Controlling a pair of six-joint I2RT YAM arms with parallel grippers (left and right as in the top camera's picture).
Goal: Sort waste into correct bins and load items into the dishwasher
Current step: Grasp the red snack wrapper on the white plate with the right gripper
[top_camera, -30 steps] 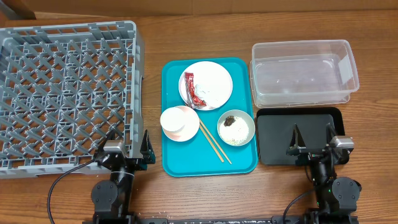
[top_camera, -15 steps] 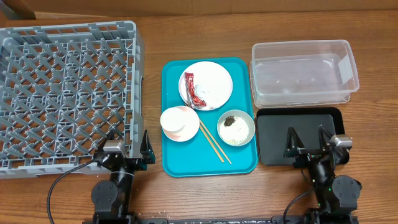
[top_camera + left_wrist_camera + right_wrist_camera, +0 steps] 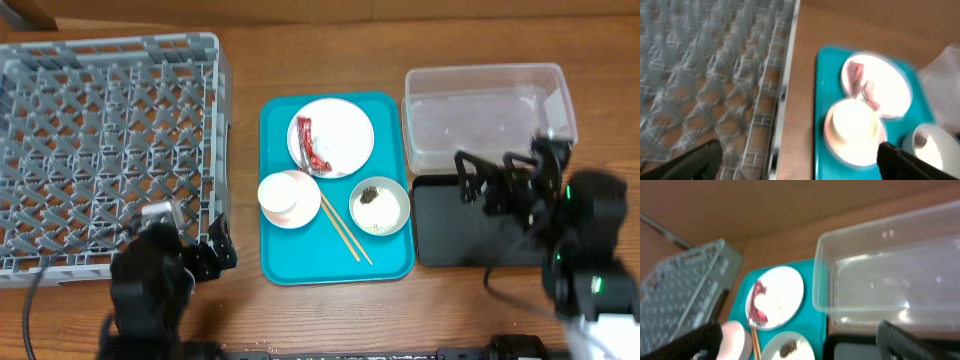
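Both grippers are wide open and empty: the left gripper (image 3: 799,150) by the near corner of the grey rack (image 3: 100,140), the right gripper (image 3: 490,175) above the black tray (image 3: 470,245) beside the clear tub (image 3: 488,115). The red wrapper (image 3: 311,145) lies on the white plate (image 3: 345,135) on the teal tray (image 3: 275,260)

Left gripper (image 3: 190,235) lifted and blurred, shifted toward 9 o'clock at the dish rack's (image 3: 100,120) near corner, right gripper (image 3: 492,180) raised toward 12 o'clock, now over the black tray (image 3: 450,245), near the clear tub (image 3: 480,105)
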